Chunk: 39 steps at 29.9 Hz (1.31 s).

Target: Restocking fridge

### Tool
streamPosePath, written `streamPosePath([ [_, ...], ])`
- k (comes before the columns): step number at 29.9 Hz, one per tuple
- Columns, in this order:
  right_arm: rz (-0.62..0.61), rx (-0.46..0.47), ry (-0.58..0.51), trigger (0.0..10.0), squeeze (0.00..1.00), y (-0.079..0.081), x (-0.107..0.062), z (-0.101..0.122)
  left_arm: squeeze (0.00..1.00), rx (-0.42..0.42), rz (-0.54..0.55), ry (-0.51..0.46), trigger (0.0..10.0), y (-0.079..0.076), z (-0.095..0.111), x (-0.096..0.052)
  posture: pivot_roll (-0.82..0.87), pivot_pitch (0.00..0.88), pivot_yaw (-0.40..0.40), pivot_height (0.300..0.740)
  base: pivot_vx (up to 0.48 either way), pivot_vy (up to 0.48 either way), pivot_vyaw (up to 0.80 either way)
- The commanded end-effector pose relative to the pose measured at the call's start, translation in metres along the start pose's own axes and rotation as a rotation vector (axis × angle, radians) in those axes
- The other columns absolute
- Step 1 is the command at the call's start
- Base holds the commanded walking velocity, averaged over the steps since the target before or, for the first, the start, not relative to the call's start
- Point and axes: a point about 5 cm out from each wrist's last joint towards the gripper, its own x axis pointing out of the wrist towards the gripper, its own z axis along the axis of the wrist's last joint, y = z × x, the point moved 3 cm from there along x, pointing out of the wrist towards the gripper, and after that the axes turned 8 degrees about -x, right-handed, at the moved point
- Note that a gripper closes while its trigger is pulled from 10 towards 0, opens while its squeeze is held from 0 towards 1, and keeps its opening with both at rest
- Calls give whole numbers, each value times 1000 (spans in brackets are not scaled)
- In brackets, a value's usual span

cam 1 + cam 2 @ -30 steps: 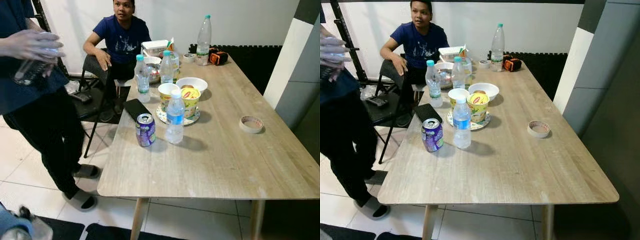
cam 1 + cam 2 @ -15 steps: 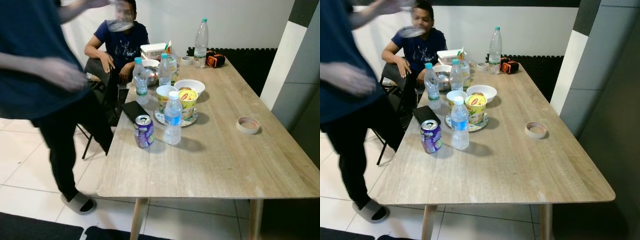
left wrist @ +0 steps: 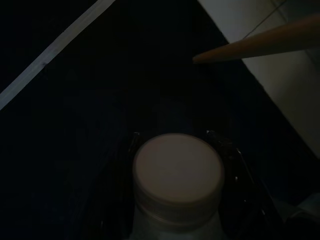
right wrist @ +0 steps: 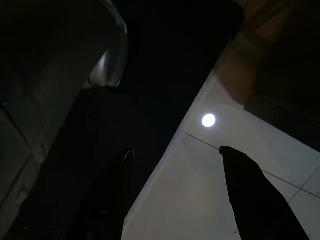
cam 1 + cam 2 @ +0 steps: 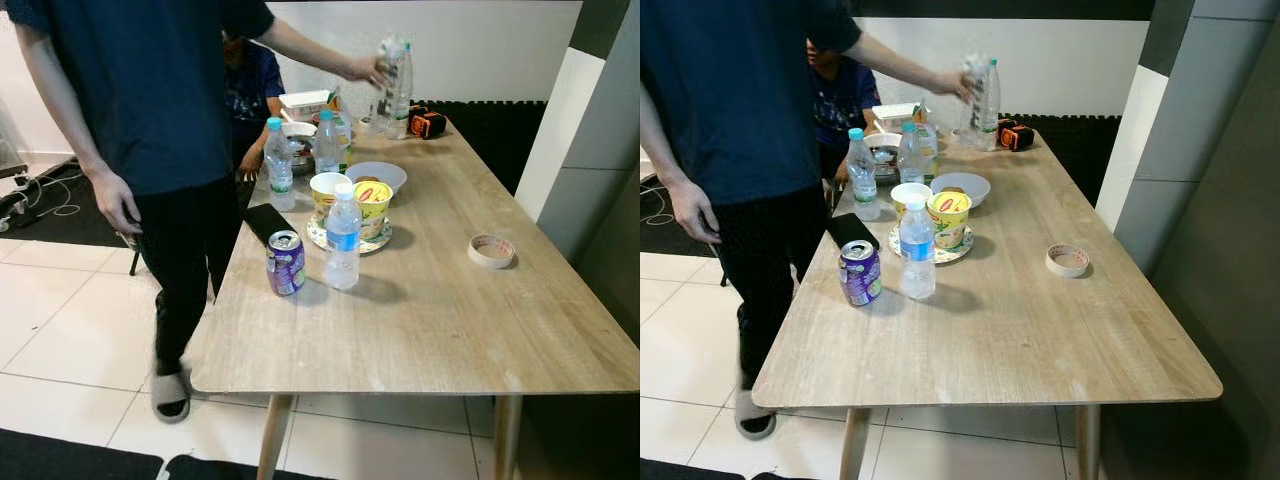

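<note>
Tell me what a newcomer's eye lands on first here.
A standing person at the table's left edge dominates, reaching across to grip a clear bottle at the far end of the wooden table. Next comes the cluster near the table's left side: a purple can, a water bottle and a yellow cup on a plate.

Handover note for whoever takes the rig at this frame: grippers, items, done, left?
Left gripper: shut on a white-capped bottle, held low in the dark.
Right gripper: open, holding nothing, over the floor.
On the table: purple can, water bottle, yellow cup, tape roll.
A person's hand grips a bottle at the far end.
Done: one bottle picked up. Left: carrying it and the rest to the fridge.
</note>
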Motion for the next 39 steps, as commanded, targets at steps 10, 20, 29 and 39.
streamPosePath([
  [10,-8,-9,-3,10000,0,-5,0,4,0,32,-1,50,10000,0,-16,-2,-76,0,-3,740,-336,0,0],
  [20,-11,7,-4,10000,0,-6,0,4,0,36,-14,60,10000,-3,-18,-2,-82,0,-1,740,-339,0,0],
  [29,-15,9,-4,10000,0,-7,0,4,0,38,-22,57,10000,-6,-16,-1,-81,0,-1,740,-332,0,0],
  [39,-18,18,-11,10000,0,-8,0,7,0,37,-22,56,10000,-5,-17,-1,-80,0,0,740,-286,0,-652],
])
